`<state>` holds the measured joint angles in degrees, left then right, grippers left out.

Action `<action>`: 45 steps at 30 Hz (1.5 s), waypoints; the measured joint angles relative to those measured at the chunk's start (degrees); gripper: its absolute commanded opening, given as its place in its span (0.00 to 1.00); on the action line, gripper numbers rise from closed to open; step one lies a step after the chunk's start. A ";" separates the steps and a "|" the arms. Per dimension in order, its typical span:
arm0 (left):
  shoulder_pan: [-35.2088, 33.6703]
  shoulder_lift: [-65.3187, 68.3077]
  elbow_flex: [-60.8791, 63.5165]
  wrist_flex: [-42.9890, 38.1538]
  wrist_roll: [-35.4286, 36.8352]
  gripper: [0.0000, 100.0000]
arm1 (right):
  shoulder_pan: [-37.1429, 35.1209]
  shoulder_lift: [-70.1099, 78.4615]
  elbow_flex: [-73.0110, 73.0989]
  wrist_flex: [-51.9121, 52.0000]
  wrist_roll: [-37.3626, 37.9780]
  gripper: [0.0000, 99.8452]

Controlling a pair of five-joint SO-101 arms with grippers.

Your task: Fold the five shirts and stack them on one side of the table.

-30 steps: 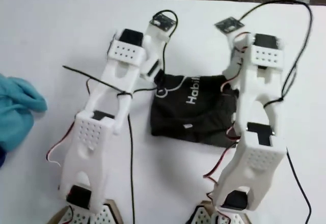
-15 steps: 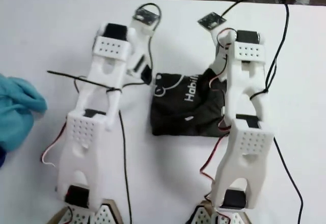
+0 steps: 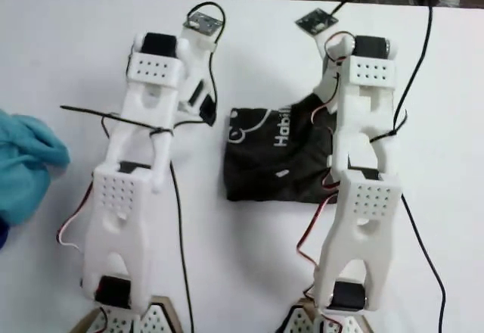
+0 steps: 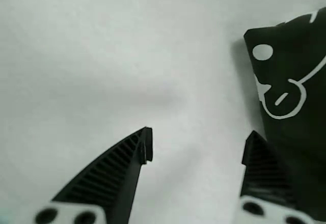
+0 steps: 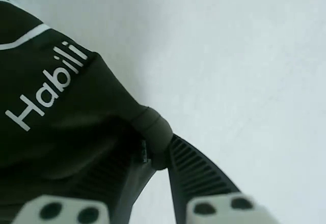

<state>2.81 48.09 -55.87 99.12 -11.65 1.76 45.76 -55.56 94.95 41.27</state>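
Observation:
A black shirt [image 3: 272,159] with white print lies partly folded on the white table [image 3: 249,45] between my two arms. My right gripper [image 3: 324,104] is at the shirt's far right corner, shut on a bunched fold of the black fabric [image 5: 153,130]; the right wrist view has the black shirt [image 5: 61,107] under and between the fingers. My left gripper [image 3: 206,110] hovers just left of the shirt's far left corner, open with nothing in it. In the left wrist view the left gripper [image 4: 196,147] stands beside the black shirt [image 4: 290,81], one fingertip over its edge.
A crumpled teal shirt [image 3: 23,166] lies at the table's left edge. Cables trail from both arms across the table. Bare white table stretches along the far side and to the right of the right arm.
Both arms have shifted left. The right gripper has dragged the shirt's right edge inward, so the shirt looks narrower. The left gripper has moved off the shirt's left corner.

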 measured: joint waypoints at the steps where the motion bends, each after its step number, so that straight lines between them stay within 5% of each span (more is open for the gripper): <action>1: 0.00 0.00 0.00 0.00 0.00 0.30 | 0.35 0.00 -0.35 0.00 0.00 0.02; 7: 0.00 0.00 0.00 0.00 0.00 0.30 | 1.14 2.37 -0.35 0.00 0.00 0.03; 15: 0.00 0.00 0.00 0.00 0.00 0.30 | 2.20 5.01 -0.35 0.26 0.00 0.23; 27: -2.90 -5.27 0.00 0.00 0.00 0.30 | 0.97 -9.23 11.25 2.37 -4.48 0.23; 35: -12.40 -15.47 0.00 0.97 3.25 0.30 | -6.42 -16.09 28.84 2.37 -4.48 0.01; 45: -19.34 -16.26 -0.09 1.67 7.74 0.30 | -6.95 -17.41 33.67 2.20 -4.48 0.02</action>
<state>-16.53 31.82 -55.96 100.79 -3.91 -5.19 28.35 -21.89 97.14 36.79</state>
